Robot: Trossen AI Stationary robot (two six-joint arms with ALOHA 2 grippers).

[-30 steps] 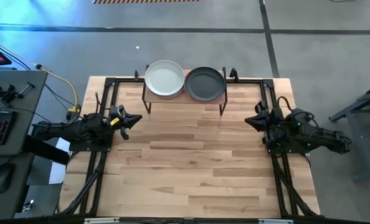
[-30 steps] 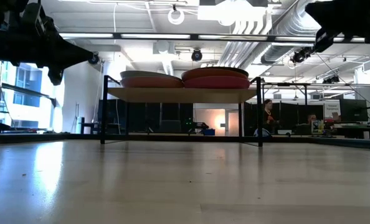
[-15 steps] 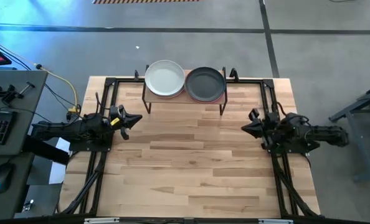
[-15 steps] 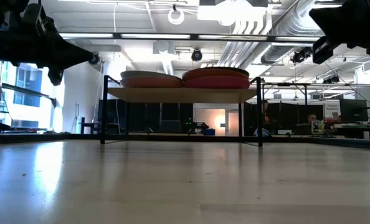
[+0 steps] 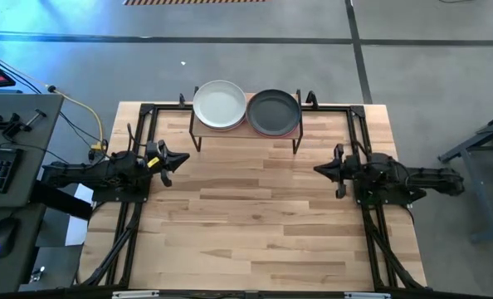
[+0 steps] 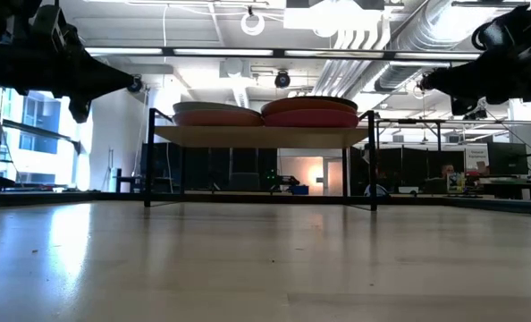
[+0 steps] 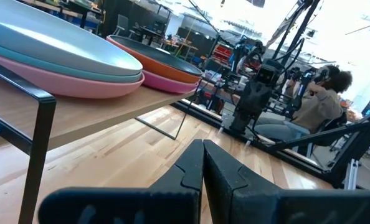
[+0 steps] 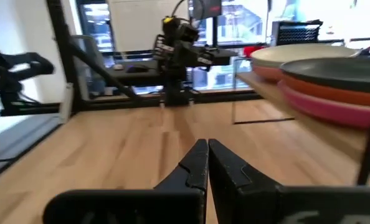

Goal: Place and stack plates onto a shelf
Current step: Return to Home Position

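The low wood-topped shelf on black metal legs stands midway along the far edge of the large wooden table. On it, two plate stacks sit side by side, touching: a pale grey-white round plate tops the left, a dark grey round plate the right. In front of the shelf, the left gripper and right gripper hang over the table's two sides, well apart.

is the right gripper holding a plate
No, the right gripper is shut on nothing, and the dark grey plate sits atop its stack on the shelf.
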